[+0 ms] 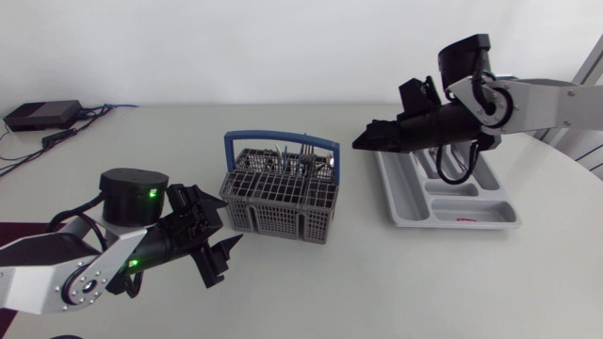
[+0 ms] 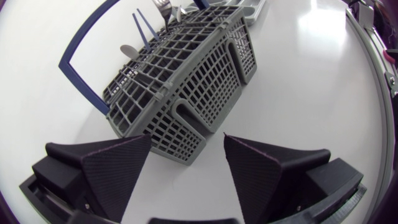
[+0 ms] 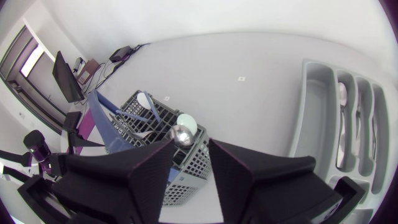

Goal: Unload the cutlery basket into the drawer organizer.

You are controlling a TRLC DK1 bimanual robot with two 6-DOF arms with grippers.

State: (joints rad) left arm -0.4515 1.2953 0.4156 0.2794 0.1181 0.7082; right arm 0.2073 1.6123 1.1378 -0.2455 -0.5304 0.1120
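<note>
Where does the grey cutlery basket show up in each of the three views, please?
Head view: basket mid-table, left of the drawer organizer.
Left wrist view: basket just ahead of the open left pincer.
Right wrist view: basket beyond the right pincer, partly hidden by it.
Shared landmark: its blue handle.

Left claw (image 2: 187, 137) hangs low, spread wide open; right claw (image 1: 361, 143) hovers raised, tilted downward.
</note>
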